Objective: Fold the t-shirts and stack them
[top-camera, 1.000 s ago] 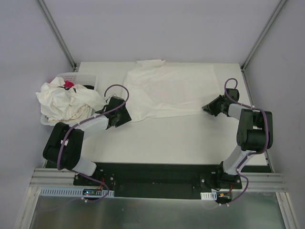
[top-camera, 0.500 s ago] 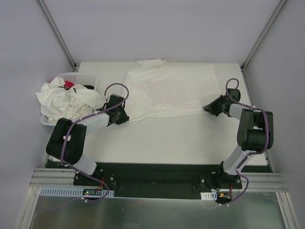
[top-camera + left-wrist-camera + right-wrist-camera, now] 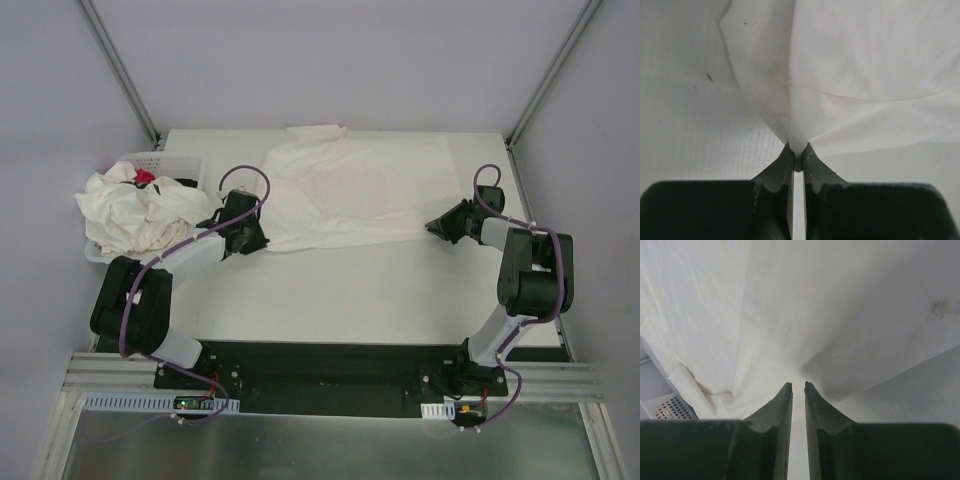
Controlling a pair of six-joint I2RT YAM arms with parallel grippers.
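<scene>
Overhead view first: one spread t-shirt (image 3: 360, 195) lies flat on the far half of the desk (image 3: 350, 290), its long axis running left to right, near hem facing the arms. Left claw (image 3: 262, 240) sits at the hem's left corner and right claw (image 3: 430, 227) at its right corner, so each arm has its own end and the cloth lies straight beyond both. Away to the left, a heap of t-shirts (image 3: 130, 210) spills over the basket (image 3: 165, 160); how many are in there, I can't tell.

Left wrist now: jaws together, clamped on a pinch of the shirt, fabric fanning up and away from the tips.

Right wrist: jaws nearly together, cloth smooth under the tips, so I judge it holds nothing yet, and the slit itself shows only white. The far sleeve is cut off.
</scene>
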